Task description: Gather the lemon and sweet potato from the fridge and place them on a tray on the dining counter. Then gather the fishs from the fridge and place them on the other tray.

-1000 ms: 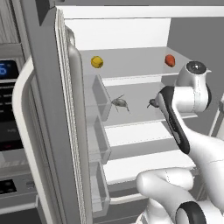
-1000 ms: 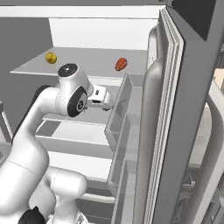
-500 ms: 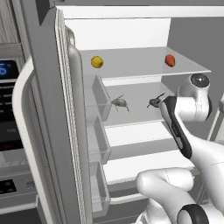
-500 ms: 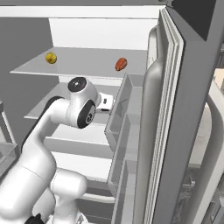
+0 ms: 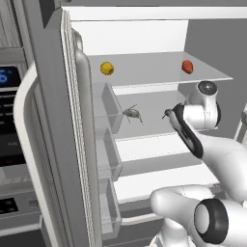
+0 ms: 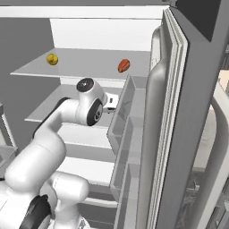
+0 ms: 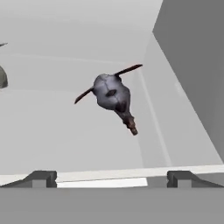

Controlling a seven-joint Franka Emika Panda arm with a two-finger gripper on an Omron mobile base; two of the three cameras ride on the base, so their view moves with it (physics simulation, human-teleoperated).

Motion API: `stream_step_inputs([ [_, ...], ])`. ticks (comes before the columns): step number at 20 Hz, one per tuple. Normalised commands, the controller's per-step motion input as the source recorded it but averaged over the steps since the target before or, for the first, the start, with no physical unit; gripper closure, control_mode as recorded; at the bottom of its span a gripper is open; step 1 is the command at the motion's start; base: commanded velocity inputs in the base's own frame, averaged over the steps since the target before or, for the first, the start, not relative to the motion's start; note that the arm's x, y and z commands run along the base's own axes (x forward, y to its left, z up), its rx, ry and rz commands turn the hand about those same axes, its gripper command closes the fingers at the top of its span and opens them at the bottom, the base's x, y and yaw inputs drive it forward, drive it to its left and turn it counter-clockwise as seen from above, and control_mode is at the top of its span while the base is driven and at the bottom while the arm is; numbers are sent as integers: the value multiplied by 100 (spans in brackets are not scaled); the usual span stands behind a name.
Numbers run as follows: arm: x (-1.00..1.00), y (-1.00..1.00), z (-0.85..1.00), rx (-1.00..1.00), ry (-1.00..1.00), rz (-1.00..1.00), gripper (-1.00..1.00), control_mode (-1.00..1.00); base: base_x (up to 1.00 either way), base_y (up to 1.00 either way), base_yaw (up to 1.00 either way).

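Note:
Both doors of the fridge (image 5: 53, 144) stand wide. On its upper glass shelf lie the yellow lemon (image 5: 107, 68) (image 6: 52, 59) at the left and the orange-red sweet potato (image 5: 187, 66) (image 6: 124, 65) at the right. One shelf lower lies a small grey fish (image 5: 132, 114). A second fish (image 5: 167, 114) peeks out beside my arm. In the hand view my gripper (image 7: 112, 179) is open at the shelf's front edge. A grey fish (image 7: 113, 94) lies a short way beyond the fingertips, untouched. The other fish (image 7: 2, 76) is cut off at the left edge.
The left door's clear bins (image 5: 107, 144) and the right door's bins (image 6: 125, 134) flank the opening. My arm's wrist fills the space before the fish shelf. White shelves (image 5: 154, 144) run below it. A dark control panel (image 5: 9, 125) sits left of the fridge.
My arm's upper joint has swung lower and to the left in the left base view, closer to the fish shelf. The fruit and fish have not moved.

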Motion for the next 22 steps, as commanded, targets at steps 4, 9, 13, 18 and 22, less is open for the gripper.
stream_step_inputs([
  [4, 21, -5, -28, -4, 0, 0, -100, -100, 0, 0, 0],
  [9, 16, -11, -27, -3, 0, 0, -100, -100, 0, 0, 0],
  [13, 31, -13, -19, -1, 0, 0, -100, -100, 0, 0, 0],
  [18, 36, -9, -10, 0, 0, 0, -100, -100, 0, 0, 0],
  [22, 36, 0, -6, 0, 0, 0, -100, -100, 0, 0, 0],
])
